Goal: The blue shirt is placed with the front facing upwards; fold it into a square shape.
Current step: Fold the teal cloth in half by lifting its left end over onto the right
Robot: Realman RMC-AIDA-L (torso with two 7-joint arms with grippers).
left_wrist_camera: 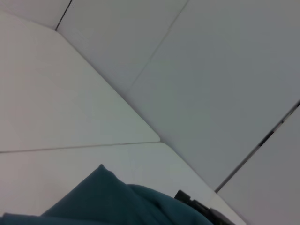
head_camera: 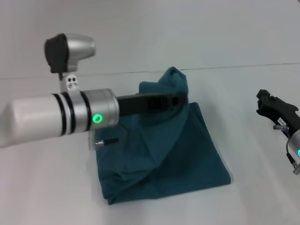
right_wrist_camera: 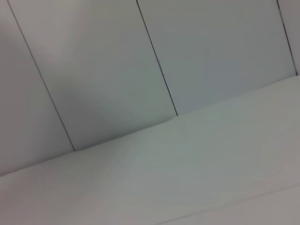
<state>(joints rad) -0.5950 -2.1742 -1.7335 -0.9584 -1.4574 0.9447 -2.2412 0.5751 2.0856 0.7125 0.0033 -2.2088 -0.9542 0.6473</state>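
My left pincer [head_camera: 180, 100] is clenching a raised peak of the blue shirt [head_camera: 164, 154], which is lying partly folded on the tabletop [head_camera: 42, 187]. My left wrist camera is catching that teal peak, while the head view is showing my right pincer [head_camera: 272, 105] parked well apart at the right edge; I cannot tell its grip.

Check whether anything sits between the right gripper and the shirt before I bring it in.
Nothing visible does. Only bare white table lies between the right gripper and the blue shirt. The left gripper is on the shirt's raised far part, away from that path.
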